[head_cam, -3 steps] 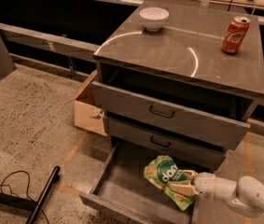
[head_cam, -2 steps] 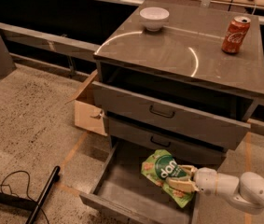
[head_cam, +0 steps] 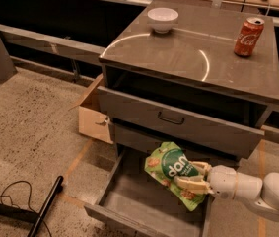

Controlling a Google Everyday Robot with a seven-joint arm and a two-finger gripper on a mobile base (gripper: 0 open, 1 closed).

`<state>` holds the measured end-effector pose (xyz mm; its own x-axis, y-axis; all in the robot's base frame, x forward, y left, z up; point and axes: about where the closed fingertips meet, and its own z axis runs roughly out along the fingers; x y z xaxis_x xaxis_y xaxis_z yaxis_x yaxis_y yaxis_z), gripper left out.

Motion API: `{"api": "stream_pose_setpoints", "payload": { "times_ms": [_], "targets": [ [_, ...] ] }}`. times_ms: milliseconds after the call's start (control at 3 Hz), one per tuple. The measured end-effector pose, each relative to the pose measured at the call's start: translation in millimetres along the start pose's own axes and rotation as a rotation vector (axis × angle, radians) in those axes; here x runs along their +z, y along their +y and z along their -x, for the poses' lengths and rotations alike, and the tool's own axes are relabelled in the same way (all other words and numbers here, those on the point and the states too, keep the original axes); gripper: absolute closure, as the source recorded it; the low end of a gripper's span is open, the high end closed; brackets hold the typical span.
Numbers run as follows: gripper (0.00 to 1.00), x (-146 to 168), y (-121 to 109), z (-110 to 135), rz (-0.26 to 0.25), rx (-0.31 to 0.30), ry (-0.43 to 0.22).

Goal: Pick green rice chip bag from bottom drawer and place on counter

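Observation:
The green rice chip bag is a light-green pouch with a dark green round logo. It hangs tilted above the open bottom drawer, in front of the middle drawer. My gripper comes in from the right on a white arm and is shut on the bag's right side. The counter is the glossy grey-brown cabinet top above, with a curved light reflection.
A white bowl and a red soda can stand on the counter. The top drawer is pulled partly out. A cardboard box sits left of the cabinet. A black pole and cable lie on the floor.
The gripper has lifted the bag up and slightly left, out of the bottom drawer, so it now hangs higher in front of the middle drawer.

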<state>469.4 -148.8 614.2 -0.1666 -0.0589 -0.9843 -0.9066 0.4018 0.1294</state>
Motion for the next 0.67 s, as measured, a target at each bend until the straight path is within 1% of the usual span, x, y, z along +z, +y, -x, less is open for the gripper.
{"api": "stream_pose_setpoints", "payload": {
  "times_ms": [333,667],
  "targets": [
    [1.0,4.8,5.7,80.4,0.043,-0.037,-0.054],
    [1.0,4.0,10.2,184.6,0.112,-0.093,-0.095]
  ]
}}
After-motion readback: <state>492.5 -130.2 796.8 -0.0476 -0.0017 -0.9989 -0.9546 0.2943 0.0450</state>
